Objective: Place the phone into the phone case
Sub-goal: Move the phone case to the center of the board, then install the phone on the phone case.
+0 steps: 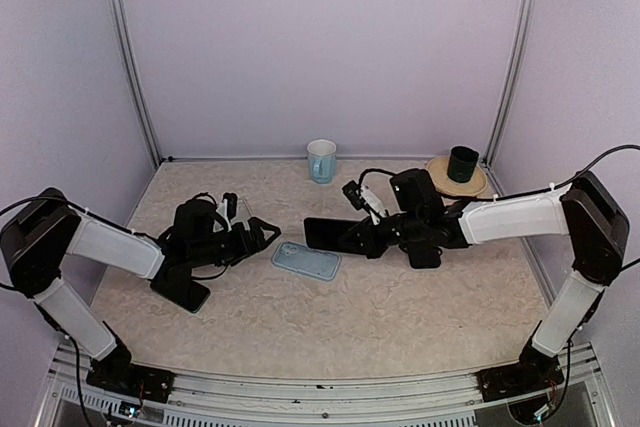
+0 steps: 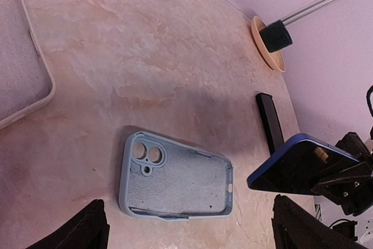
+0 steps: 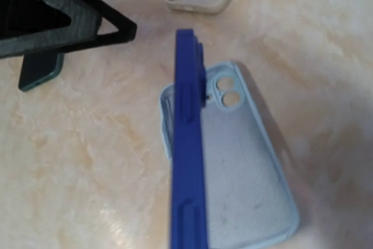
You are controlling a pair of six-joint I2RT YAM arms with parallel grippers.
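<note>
Blue phone (image 1: pixel 325 234) clamped on edge, aloft, in right gripper (image 1: pixel 354 237), near light-blue phone case (image 1: pixel 306 261); left gripper (image 1: pixel 258 237) spread wide, empty

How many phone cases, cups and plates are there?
Phone cases: 2, the light blue rectangular case and the beige case.
Cups: 2, the pale blue mug and the dark round cup.
Plates: 1, the tan round plate.
Total: 5.

the phone (image 3: pixel 187 144) is deep blue along its edge, with a black face. the phone case (image 2: pixel 175 179) is pale grey-blue. a second case (image 2: pixel 20 68) is beige. the tabletop (image 1: pixel 380 317) is cream, marbled with tan veins. the mug (image 1: pixel 321 160) is light blue, the cup (image 1: pixel 462 163) dark green.
</note>
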